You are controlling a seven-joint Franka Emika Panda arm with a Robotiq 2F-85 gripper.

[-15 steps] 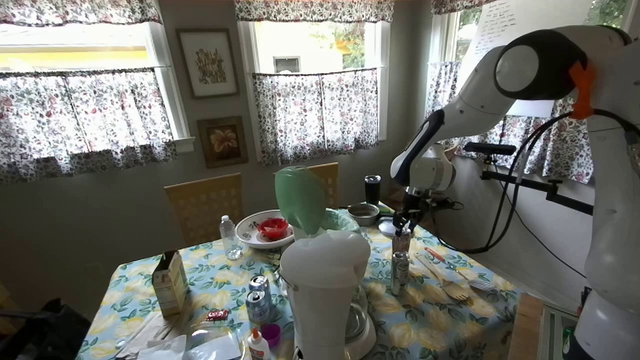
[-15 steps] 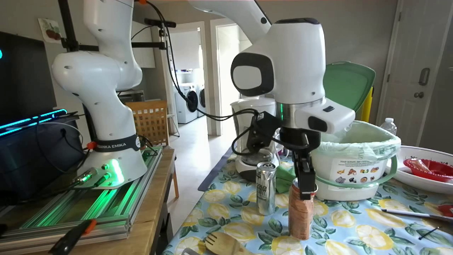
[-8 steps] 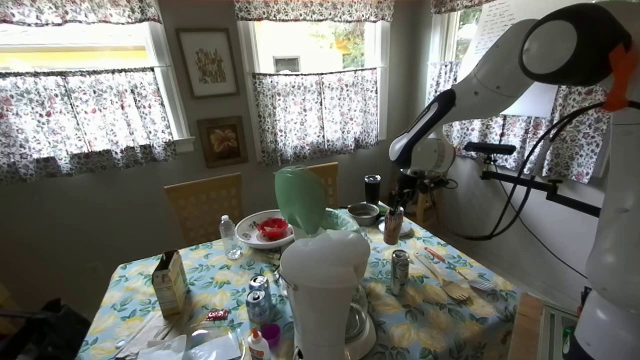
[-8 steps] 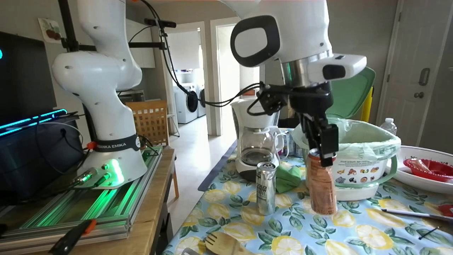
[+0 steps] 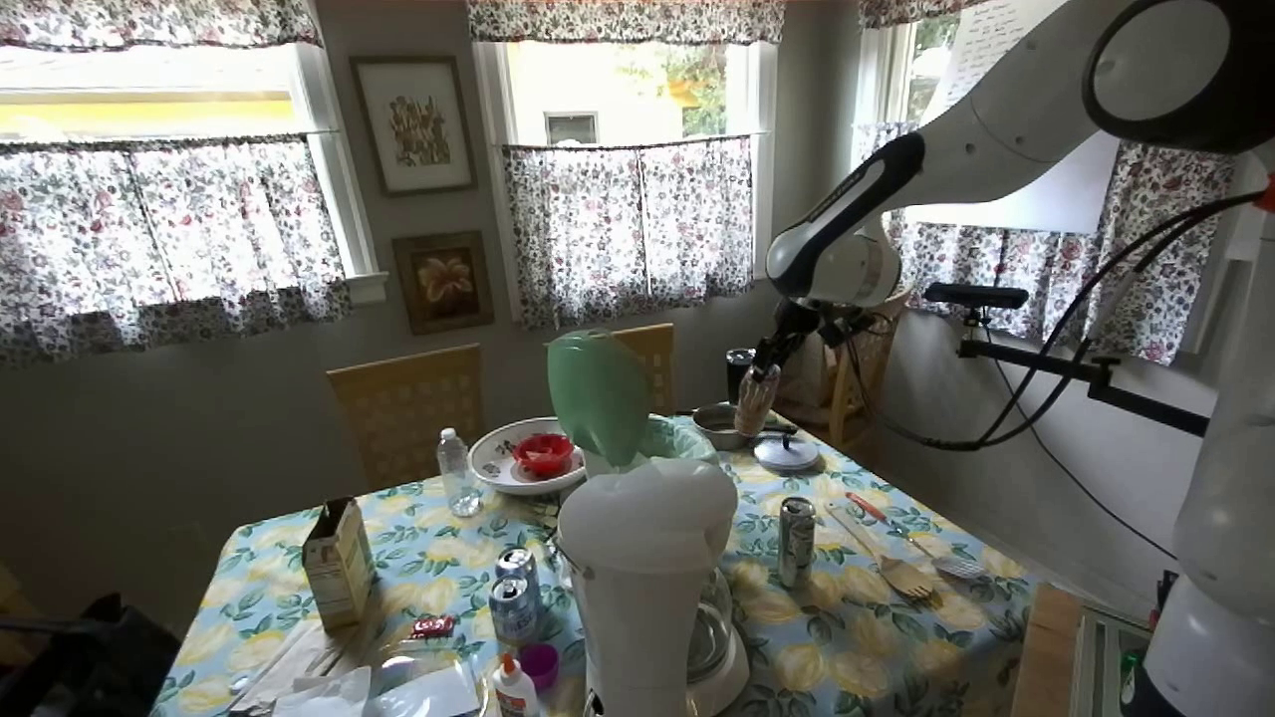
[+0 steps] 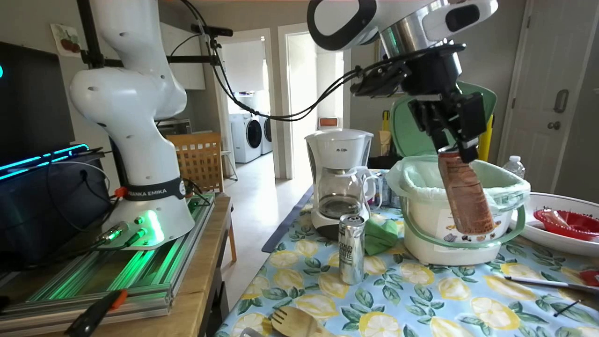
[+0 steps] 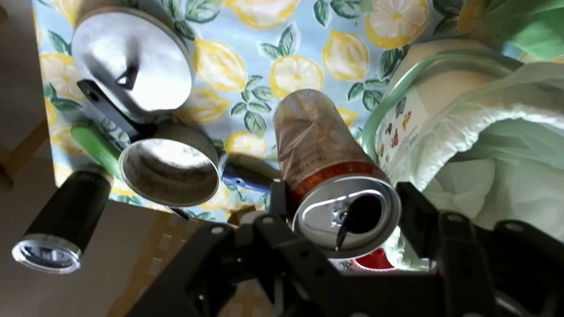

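One slim silver can (image 6: pixel 352 252), two blue-and-silver cans (image 5: pixel 513 607) and one dented copper-orange can (image 6: pixel 468 201) make four. The gripper (image 6: pixel 455 149), parted only to the copper-orange one's width, clasps it near its top, tilted, above the lemon-print tabletop (image 6: pixel 393 299) near a white plastic bin (image 6: pixel 435 248) lined with a pale green bag (image 6: pixel 505 187). One broad white dish (image 5: pixel 495 463) holds a scalloped red bowl (image 5: pixel 544 455).

Home dining area — floral curtains (image 5: pixel 697 229); lemon-print tablecloth (image 6: pixel 323 281); coffee maker (image 6: pixel 338 161).
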